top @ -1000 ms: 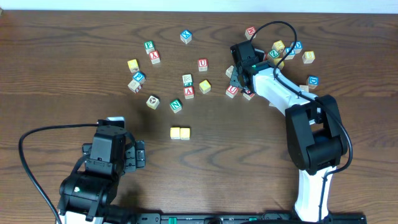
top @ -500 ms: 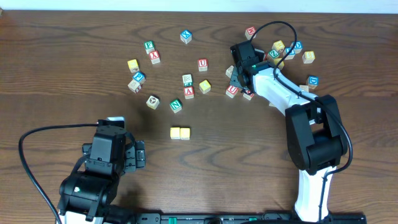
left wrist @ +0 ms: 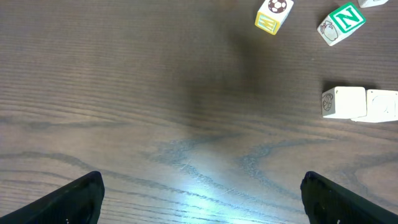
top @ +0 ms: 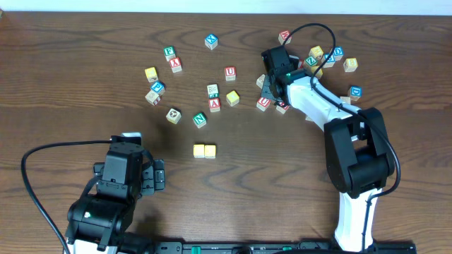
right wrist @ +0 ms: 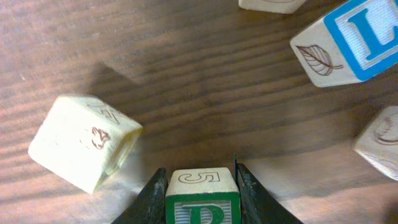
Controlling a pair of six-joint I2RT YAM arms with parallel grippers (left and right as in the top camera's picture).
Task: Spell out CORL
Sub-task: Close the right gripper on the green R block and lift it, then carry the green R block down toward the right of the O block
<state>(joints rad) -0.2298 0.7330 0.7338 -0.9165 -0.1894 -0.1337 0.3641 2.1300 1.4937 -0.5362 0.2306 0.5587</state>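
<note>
My right gripper [right wrist: 200,180] is shut on the white cube with a green R [right wrist: 202,202], among the scattered cubes at the back right [top: 272,85]. A cube with a blue L [right wrist: 351,40] lies just ahead to its right. A plain cream cube [right wrist: 84,143] lies tilted to its left. Two yellow cubes [top: 205,150] sit side by side mid-table and also show in the left wrist view [left wrist: 360,103]. My left gripper [left wrist: 202,199] is open and empty near the front left [top: 157,176].
Several other letter cubes are scattered across the back of the table, among them a green N cube [top: 200,120], a red U cube [top: 230,73] and a red A cube [top: 215,105]. The N cube [left wrist: 341,22] and a soccer-ball cube [left wrist: 272,15] show in the left wrist view.
</note>
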